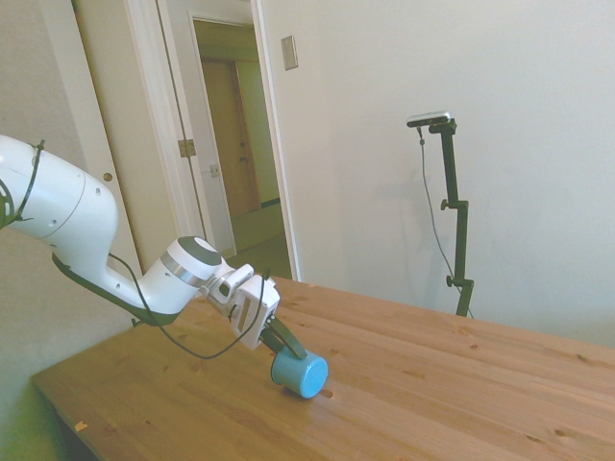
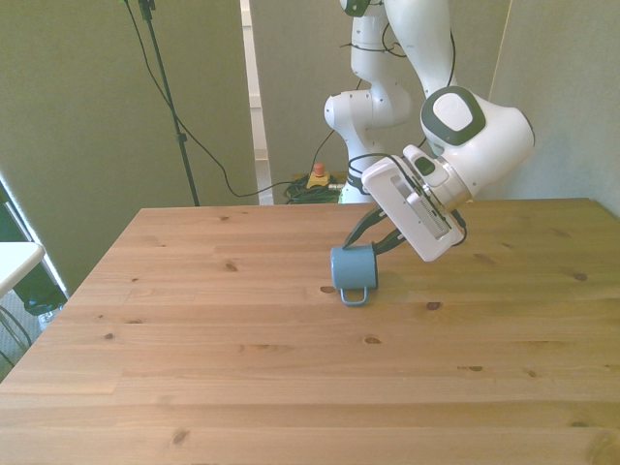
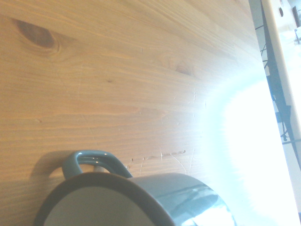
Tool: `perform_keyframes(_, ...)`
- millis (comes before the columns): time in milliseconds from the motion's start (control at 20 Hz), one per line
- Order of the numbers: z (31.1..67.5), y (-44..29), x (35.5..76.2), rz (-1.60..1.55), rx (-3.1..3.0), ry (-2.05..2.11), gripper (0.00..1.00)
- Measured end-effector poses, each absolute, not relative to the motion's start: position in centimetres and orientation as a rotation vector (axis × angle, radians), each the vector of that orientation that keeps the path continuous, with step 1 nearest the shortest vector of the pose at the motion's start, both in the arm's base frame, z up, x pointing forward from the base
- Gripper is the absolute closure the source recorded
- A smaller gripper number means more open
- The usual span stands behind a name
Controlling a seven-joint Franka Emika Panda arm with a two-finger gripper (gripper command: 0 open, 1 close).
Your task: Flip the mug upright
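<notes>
While the small light-blue cylindrical mug (image 2: pixel 353 269) lay tilted on its side mid-table on the wooden table (image 2: pixel 242 368), handle (image 2: pixel 355 295) against the wood, the white arm's two-finger gripper (image 2: pixel 373 242) held its rim. Rotating slowly, without loosening, would likely stand it upright.

No readable text, labels, brands or numbers in any view. Nothing was printed on the mug (image 2: pixel 354 269), the arm (image 2: pixel 465 145) or the table (image 2: pixel 291 387).
</notes>
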State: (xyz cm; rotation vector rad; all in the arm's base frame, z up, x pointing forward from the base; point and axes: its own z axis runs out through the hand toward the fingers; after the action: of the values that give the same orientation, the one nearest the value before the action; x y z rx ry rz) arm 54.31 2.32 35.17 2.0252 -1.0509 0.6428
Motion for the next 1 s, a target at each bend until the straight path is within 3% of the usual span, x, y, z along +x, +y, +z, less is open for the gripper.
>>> perform_keyframes(650, 35.8, 2.6, 54.5, 0.604, 2.016, -1.110, 1.00)
perform_keyframes(1000, 41.0, 1.9, 55.2, 0.540, 2.088, -1.329, 1.00)
